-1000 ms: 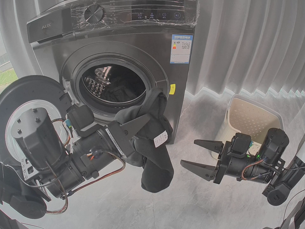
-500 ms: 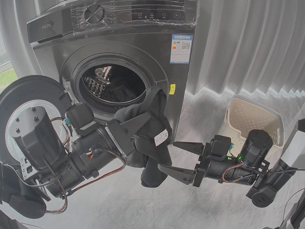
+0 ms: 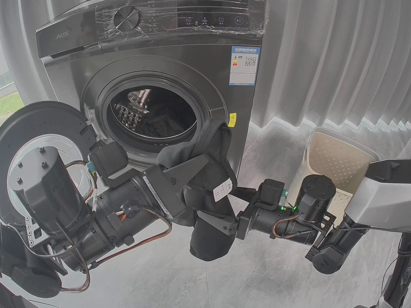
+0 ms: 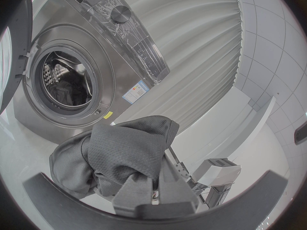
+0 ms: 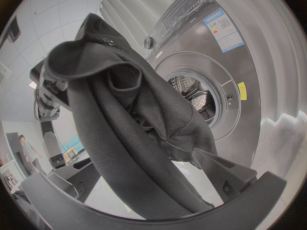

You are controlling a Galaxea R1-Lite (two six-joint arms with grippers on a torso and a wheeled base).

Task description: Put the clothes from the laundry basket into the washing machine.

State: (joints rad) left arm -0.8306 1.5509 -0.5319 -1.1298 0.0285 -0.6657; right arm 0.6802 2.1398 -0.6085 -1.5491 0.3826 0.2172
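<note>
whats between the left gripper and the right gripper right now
The dark garment: clamped in the left gripper, it hangs between the right gripper's open fingers, seen in the head view.

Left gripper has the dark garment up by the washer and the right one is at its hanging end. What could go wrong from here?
1. The garment hangs well below the left gripper; that tail may catch on the rim of the drum opening or drape outside.
2. The right gripper, open around it, sits close to the left one; the arms may clash.
</note>
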